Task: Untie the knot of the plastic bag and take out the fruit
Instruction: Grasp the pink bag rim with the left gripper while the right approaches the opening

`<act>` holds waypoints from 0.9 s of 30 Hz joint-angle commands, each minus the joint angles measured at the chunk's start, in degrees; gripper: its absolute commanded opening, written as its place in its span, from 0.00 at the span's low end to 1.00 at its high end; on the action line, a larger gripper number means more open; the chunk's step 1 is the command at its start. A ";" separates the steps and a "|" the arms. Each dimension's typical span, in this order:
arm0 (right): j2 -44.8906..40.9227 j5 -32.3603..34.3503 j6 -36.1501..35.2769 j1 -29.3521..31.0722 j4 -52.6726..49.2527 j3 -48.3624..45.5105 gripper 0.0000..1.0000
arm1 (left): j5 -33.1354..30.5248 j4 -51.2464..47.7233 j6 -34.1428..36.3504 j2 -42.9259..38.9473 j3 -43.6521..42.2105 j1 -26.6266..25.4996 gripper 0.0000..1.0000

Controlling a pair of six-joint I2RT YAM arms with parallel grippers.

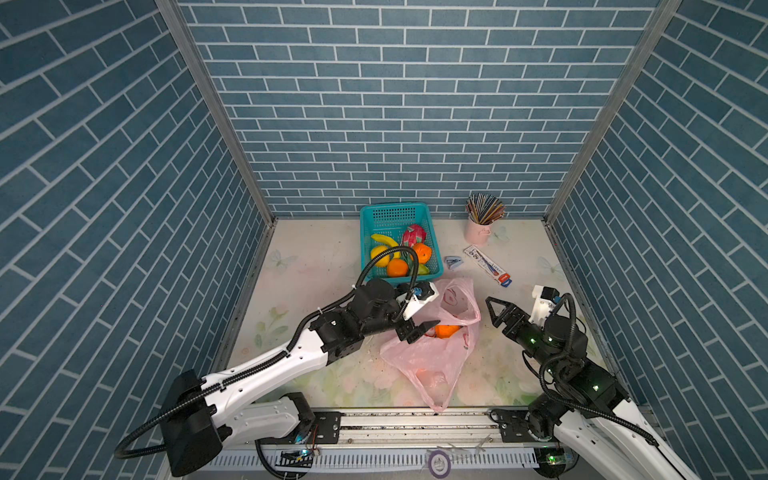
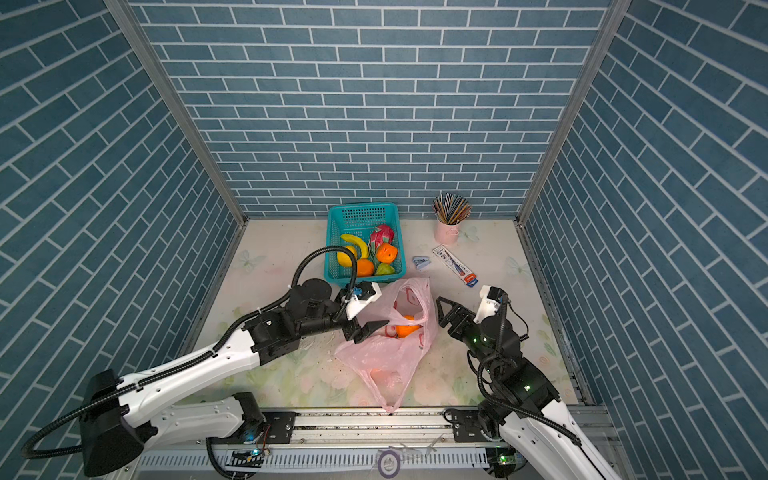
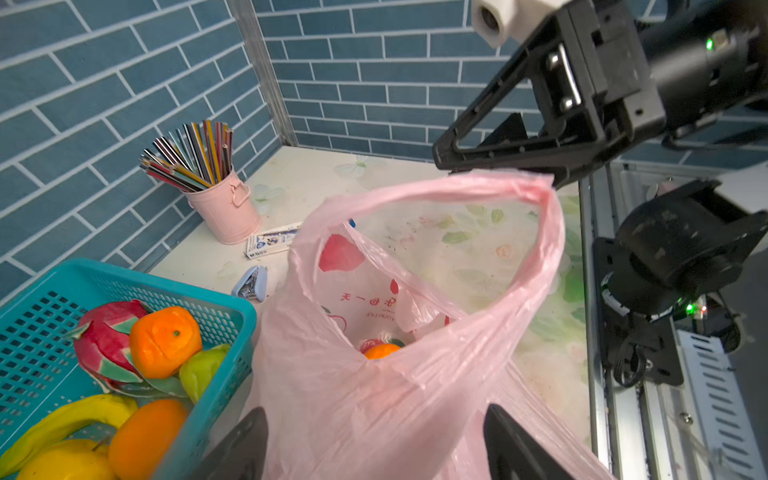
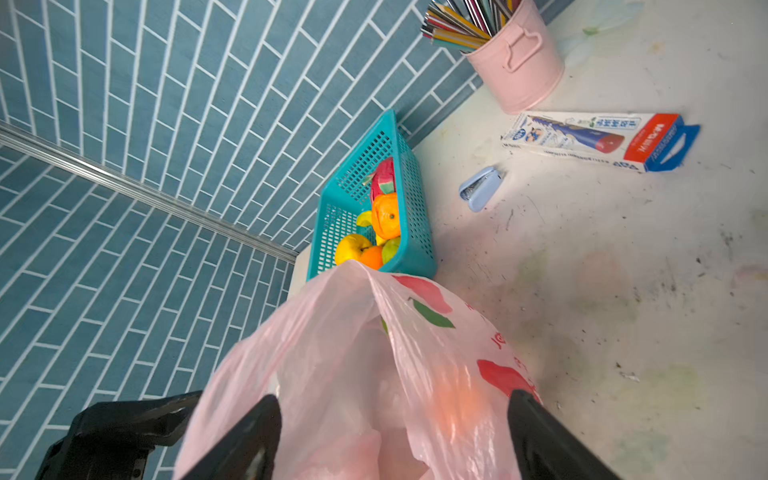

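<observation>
The pink plastic bag (image 1: 428,353) lies in the middle of the table with its mouth open and its handle (image 3: 457,189) standing as a loose loop; no knot is in view. One orange fruit (image 1: 446,330) sits in the mouth, and another (image 1: 428,376) shows through the film lower down. My left gripper (image 1: 424,330) is open at the bag's left rim, with film between its fingers (image 3: 245,449). To the bag's right, my right gripper (image 1: 491,311) is open and points at it. Whether it touches the handle loop I cannot tell.
A teal basket (image 1: 368,216) behind the bag holds a dragon fruit (image 1: 413,237), oranges, a yellow fruit, a green one and a banana. A pink pencil cup (image 1: 478,232), a printed box (image 1: 488,266) and a small blue stapler (image 1: 451,262) lie at the back right.
</observation>
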 commanded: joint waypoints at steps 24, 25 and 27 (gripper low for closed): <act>9.12 -4.35 -5.11 13.04 12.03 -0.51 0.61 | -22.27 4.50 -10.88 8.63 5.51 -0.83 0.28; 10.22 -3.45 -5.68 14.57 12.99 -0.51 0.61 | -22.10 4.66 -11.38 8.45 5.63 -0.66 0.27; 13.63 -1.48 -7.32 18.12 16.01 -0.38 0.61 | -21.18 4.70 -12.85 8.18 5.88 0.18 0.27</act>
